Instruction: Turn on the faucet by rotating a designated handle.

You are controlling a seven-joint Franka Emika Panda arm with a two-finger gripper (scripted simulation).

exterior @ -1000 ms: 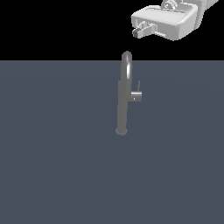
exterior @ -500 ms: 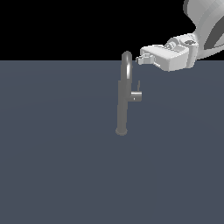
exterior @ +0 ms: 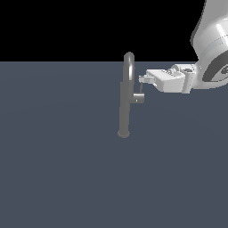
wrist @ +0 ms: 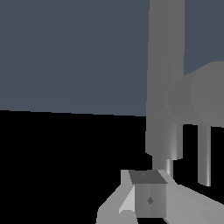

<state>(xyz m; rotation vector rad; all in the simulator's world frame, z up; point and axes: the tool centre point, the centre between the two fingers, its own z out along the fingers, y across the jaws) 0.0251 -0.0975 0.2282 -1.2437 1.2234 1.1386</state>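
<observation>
The faucet (exterior: 124, 107) stands upright on the grey floor as a slim grey column with an arched spout (exterior: 128, 62) on top. The handle (exterior: 138, 98) is a short stub sticking out toward the exterior view's right, with a thin lever rod (exterior: 141, 88) rising from its end. My gripper (exterior: 141, 79) reaches in from the exterior view's right, its fingertips at the top of the lever rod, between rod and spout. In the wrist view the fingers (wrist: 148, 199) sit together with nothing between them. There the faucet column (wrist: 165, 65), handle (wrist: 197, 94) and lever rod (wrist: 204, 153) fill the space just beyond them.
A flat grey floor (exterior: 58, 169) spreads around the faucet's round base (exterior: 123, 133). The white arm (exterior: 213, 44) comes down from the upper right of the exterior view.
The gripper has come down nearly straight in the exterior view, from high above the faucet to beside the spout and lever rod. The faucet and handle have not moved.
</observation>
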